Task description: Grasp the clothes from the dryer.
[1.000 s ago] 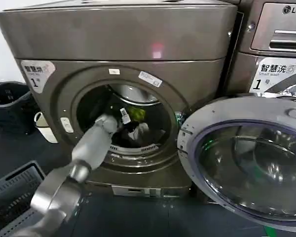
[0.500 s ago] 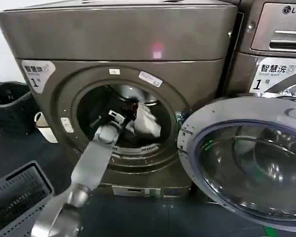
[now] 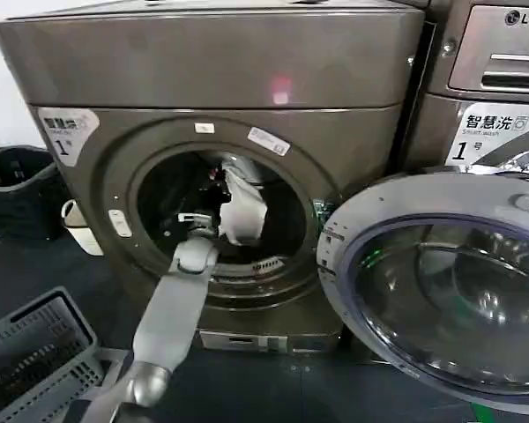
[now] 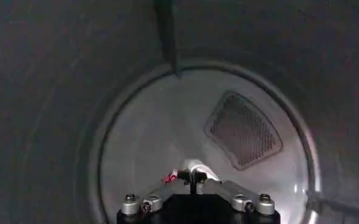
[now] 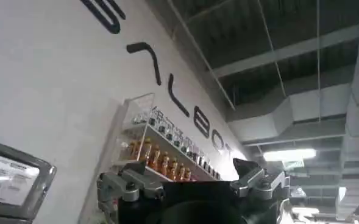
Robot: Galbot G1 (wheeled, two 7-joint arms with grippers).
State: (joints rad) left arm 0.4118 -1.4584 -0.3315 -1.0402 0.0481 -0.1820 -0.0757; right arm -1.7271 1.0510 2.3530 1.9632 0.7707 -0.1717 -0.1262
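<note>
Dark floor — dryer stickered "1", beside "LG" machine.

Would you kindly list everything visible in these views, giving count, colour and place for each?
dryer: one, bronze-grey, centre, round opening uncovered
dryer door: one, silver-rimmed glass, swung open to the right
white garment: one, white to pale grey, hanging in the opening from the left gripper
LG machine: one, grey, right of the dryer
slatted basket: one, grey, on the floor at lower left
dark bin: one, black, left of the dryer
left gripper: inside the drum, shut on the white garment
right gripper: pointing up toward a wall and ceiling, away from the dryer
</note>
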